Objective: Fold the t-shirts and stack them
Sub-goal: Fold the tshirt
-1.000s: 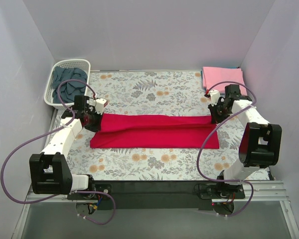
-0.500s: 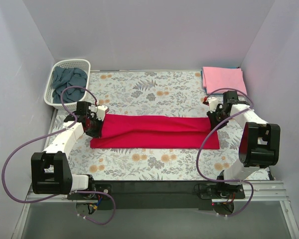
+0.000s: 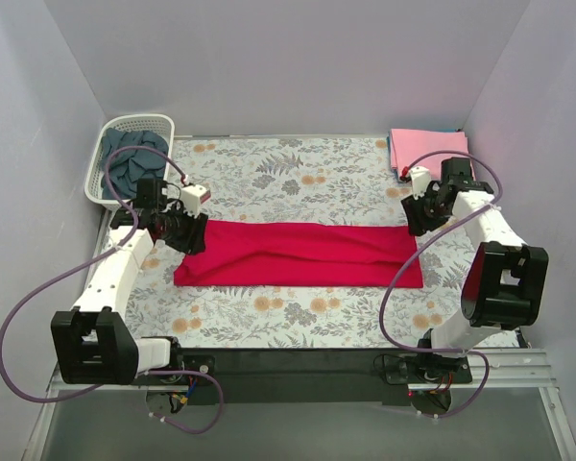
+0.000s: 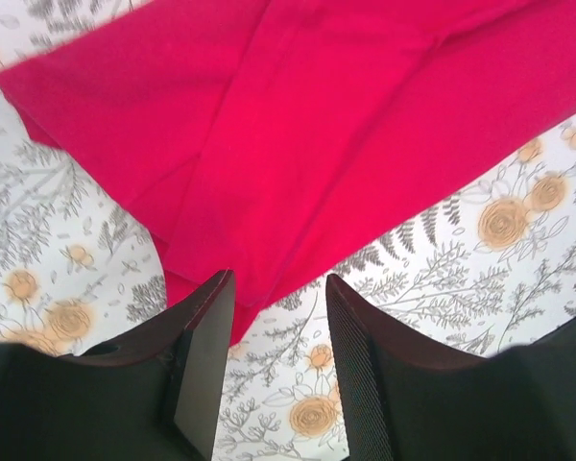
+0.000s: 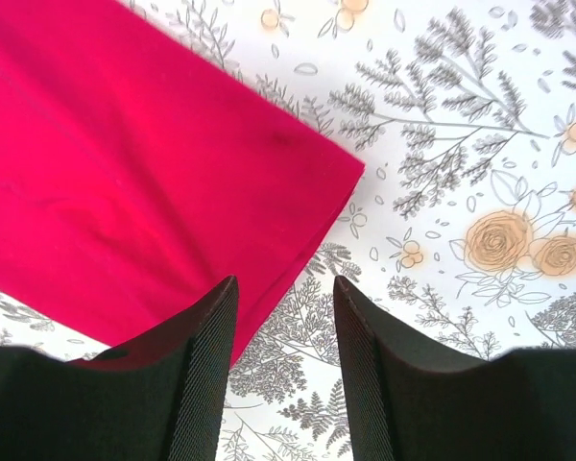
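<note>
Red shirt (image 3: 298, 254) folded into a long band on the cloth (image 3: 298, 173), I see left gripper (image 4: 275, 296) and right gripper (image 5: 284, 288) parted over its ends, holding nothing

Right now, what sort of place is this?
Probably a lab test booth for laundry folding: plain enclosing walls, a floral cloth spread flat, a white basket of dark blue cloth.

- A white lattice basket (image 3: 140, 120) is being kept at the far left corner of the counter (image 3: 298, 437).
- The counter is being covered by a grey floral cloth (image 3: 288, 178).
</note>
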You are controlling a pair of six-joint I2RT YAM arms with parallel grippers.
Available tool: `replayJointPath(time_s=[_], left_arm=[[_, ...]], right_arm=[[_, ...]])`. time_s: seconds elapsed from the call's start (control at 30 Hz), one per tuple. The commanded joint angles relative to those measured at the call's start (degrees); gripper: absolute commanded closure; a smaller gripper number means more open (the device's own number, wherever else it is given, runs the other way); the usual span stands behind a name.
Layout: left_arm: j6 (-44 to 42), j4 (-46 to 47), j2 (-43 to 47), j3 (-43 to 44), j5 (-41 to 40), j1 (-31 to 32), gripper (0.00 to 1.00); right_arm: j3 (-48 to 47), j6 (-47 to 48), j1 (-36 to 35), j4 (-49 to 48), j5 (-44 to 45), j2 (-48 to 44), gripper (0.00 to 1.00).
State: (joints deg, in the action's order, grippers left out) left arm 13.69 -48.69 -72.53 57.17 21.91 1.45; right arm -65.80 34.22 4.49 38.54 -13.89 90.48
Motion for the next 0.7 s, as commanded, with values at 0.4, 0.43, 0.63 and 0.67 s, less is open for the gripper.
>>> replayJointPath(time_s=[0.4,0.43,0.63,0.67], left_arm=[[4.2,5.1,-6.8,5.0,5.3,-0.3,0.52],[4.4,5.4,-7.0,4.4,5.3,-0.3,0.51],[4.9,5.1,-7.5,2.8,7.4,0.0,0.50],[4.9,5.1,-7.5,2.6,7.3,0.3,0.50]], right_arm=[[-8.3,-8.7,2.8,2.8,-1.7,10.6,0.57],[-8.5,-9.5,3.0,2.9,-1.6,10.9,0.57],[-7.6,-10.2,4.6,6.5,-4.6,9.9,0.55],[-7.5,-10.3,5.5,7.5,-5.3,9.1,0.54]])
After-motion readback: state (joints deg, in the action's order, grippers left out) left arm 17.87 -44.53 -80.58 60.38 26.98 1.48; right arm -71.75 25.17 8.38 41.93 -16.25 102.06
